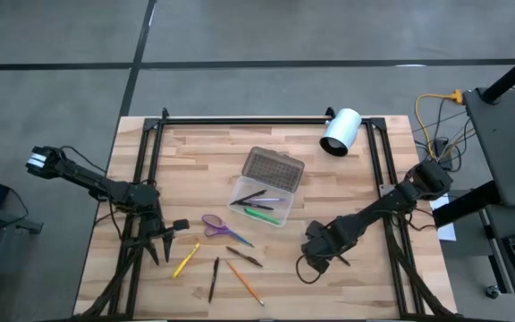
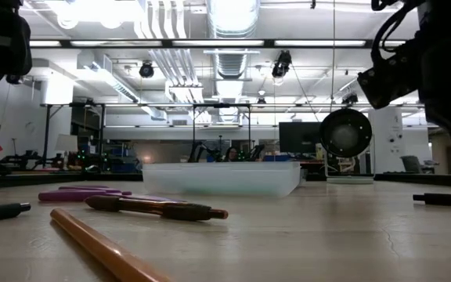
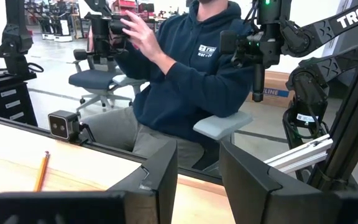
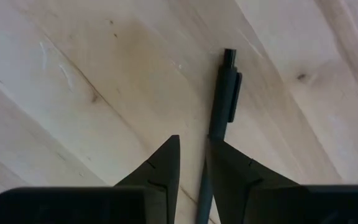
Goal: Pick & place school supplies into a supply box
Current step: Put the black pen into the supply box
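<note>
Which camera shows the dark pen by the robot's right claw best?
The right wrist view: the dark pen lies on the wood, running between the right gripper fingers. The low view shows only its end. The high view mostly hides it; the left wrist view misses it.

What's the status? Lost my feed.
Right gripper just above table, over dark pen. Left gripper open, idle. Supply box open, some pens inside. Nothing blocking.

The thin dark green pen (image 4: 219, 112) runs between the right arm's jaws, its lower end hidden there. The long orange pencil (image 2: 104, 251) is cut off at six o'clock.
</note>
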Robot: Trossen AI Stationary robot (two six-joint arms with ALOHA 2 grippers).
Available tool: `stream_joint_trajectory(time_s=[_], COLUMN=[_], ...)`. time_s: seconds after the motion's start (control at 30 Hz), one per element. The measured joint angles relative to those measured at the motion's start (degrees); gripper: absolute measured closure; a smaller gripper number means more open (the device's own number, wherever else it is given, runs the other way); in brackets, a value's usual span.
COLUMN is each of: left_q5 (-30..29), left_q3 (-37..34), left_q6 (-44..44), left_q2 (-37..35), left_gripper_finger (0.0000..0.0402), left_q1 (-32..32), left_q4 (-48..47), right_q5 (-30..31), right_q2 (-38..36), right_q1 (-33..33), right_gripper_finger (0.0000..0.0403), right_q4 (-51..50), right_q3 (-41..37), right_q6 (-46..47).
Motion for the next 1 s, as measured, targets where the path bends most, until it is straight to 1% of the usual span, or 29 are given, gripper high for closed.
stream_joint_trajectory(time_s=[0.33,0.53,1.0], left_q5=[0.0,0.0,0.0], left_q3=[0.0,0.0,0.0], left_q6=[0.0,0.0,0.0], left_q2=[0.0,0.0,0.0], left_gripper_finger=[0.0297,0.0297,0.0297], left_q1=[0.0,0.0,0.0], left_q4=[0.0,0.0,0.0], right_q5=[0.0,0.0,0.3], right_q2=[0.0,-0.3,-0.4], right_q1=[0.0,0.0,-0.1], right_gripper_finger=[0.0335,0.0335,0.0335], right_q4=[0.2,2.2,4.5], right_q3=[-1.1,-2.8,-5.5], right_q6=[-1.0,-0.9,0.7])
